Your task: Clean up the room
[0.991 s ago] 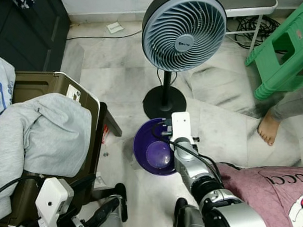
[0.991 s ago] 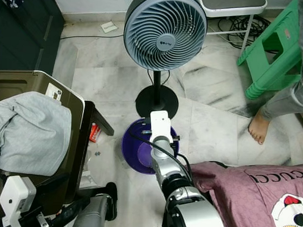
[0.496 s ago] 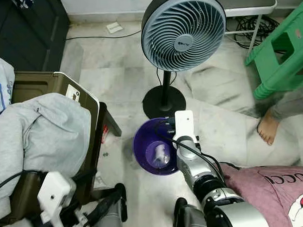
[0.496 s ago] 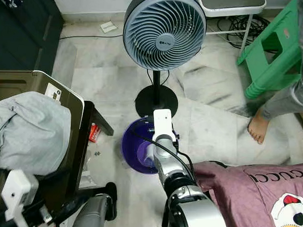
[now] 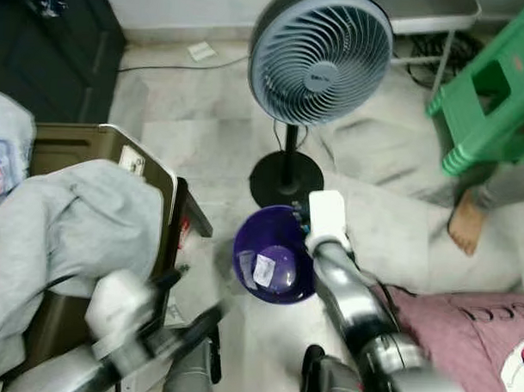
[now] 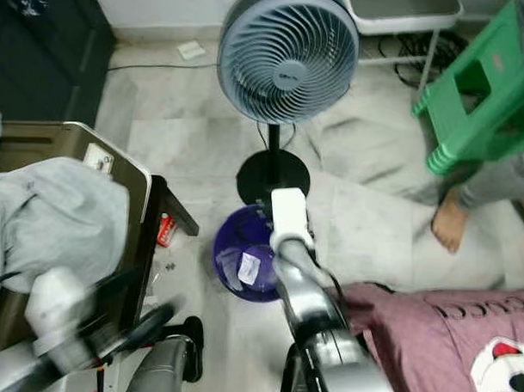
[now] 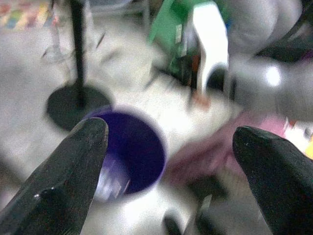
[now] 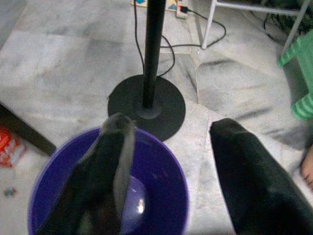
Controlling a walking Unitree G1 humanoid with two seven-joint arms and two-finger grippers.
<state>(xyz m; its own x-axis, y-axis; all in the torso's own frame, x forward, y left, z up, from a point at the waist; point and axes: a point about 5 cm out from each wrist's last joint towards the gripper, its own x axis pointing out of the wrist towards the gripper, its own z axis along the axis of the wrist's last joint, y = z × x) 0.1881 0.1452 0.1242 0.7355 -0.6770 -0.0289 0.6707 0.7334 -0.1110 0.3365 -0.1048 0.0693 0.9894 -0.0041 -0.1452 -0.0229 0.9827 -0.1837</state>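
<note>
A purple bin (image 5: 243, 243) stands on the marble floor by the fan's base. A white scrap (image 5: 264, 269) lies inside it. My right arm reaches down over the bin's right rim, its white wrist box (image 5: 326, 213) just above. In the right wrist view my right gripper (image 8: 171, 122) is open above the bin (image 8: 161, 161), nothing between its fingers. My left arm (image 5: 141, 342) is a blur at the lower left. In the left wrist view my left gripper (image 7: 168, 129) is open, with the bin (image 7: 142, 147) ahead of it.
A standing fan (image 5: 320, 56) with a black base (image 5: 286, 175) is just behind the bin. Grey clothing (image 5: 72, 224) lies over a brown box on the left. A pink pillow (image 5: 464, 332) is at the lower right. A green stool (image 5: 498, 84) and a person's foot (image 5: 465, 229) are to the right.
The white scrap now lies flat in the bin. My left arm has swung forward and is blurred. The right arm is still over the bin.
</note>
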